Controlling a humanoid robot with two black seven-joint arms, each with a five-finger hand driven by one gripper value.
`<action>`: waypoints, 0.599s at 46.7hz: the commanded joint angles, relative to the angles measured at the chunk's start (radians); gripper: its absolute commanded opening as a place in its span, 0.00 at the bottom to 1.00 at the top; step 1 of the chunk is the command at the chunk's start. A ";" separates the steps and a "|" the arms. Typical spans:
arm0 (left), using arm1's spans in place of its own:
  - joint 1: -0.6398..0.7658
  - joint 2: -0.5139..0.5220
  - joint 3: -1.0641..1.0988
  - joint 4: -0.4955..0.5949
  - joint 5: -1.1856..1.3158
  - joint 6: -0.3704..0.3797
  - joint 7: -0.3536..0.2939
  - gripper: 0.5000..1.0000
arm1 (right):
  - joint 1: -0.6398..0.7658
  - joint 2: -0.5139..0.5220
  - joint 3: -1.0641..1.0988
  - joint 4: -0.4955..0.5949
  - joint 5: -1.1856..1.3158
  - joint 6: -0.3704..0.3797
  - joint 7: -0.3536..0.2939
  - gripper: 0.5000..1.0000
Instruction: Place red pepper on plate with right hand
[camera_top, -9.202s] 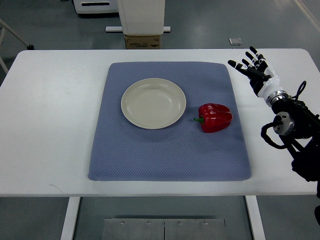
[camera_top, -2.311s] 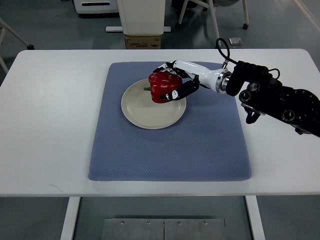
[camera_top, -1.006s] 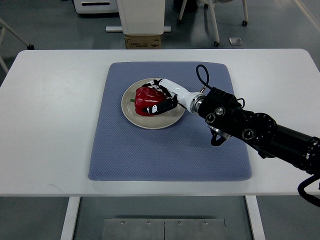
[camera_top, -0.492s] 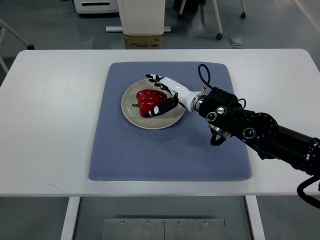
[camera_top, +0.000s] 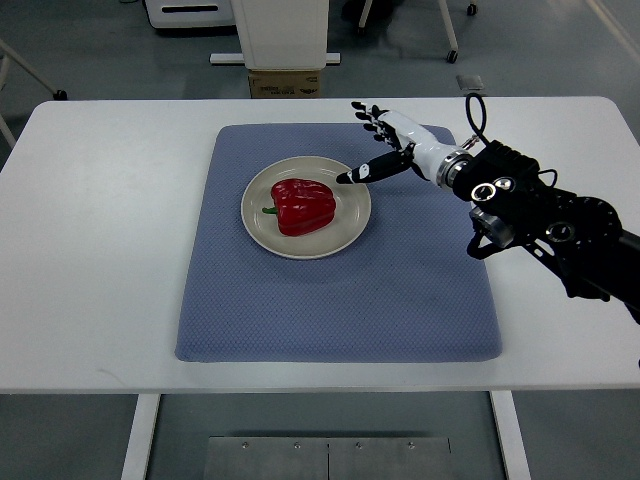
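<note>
Red pepper (camera_top: 303, 205) sits on the cream plate (camera_top: 352, 218), a bit left of centre, green stem poking out toward the left rim. Its long axis runs roughly left-right across the plate. Nothing is touching it.

Right hand (camera_top: 385, 143) is the only one showing; left arm isn't in view at all. The hand hangs up and to the right of the pepper, over the blue mat (camera_top: 330, 300) just past the plate's upper right edge, w/ fingers spread and empty, thumb pointing down-left toward the plate rim. It's released, clear gap btwn hand and pepper. The forearm runs back to the right over the table edge, black joints and cable bunched there.

So the pepper lies down-left of the hand. Looks to me like the placing part is done, and what's left is just pulling the arm back to the right w/o brushing the plate. The thumb tip is the bit nearest the rim, so that's what I'd watch.

The mat lies flat and square on the white table (camera_top: 100, 250), plate set in its upper middle. The rest of the tabletop carries nothing else I can see. Behind the table is grey floor, w/ a cardboard box (camera_top: 285, 83) under a white machine base, and chair legs at the top right.
</note>
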 joint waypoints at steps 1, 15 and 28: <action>-0.001 0.000 0.000 0.000 0.000 0.000 0.000 1.00 | -0.002 -0.057 0.002 0.020 0.033 0.002 0.000 0.99; -0.001 0.000 0.000 0.000 0.000 0.000 0.000 1.00 | -0.088 -0.148 0.194 0.056 0.093 0.007 -0.008 0.99; -0.001 0.000 0.000 0.000 0.000 0.000 0.000 1.00 | -0.197 -0.108 0.442 0.056 0.090 0.007 -0.071 1.00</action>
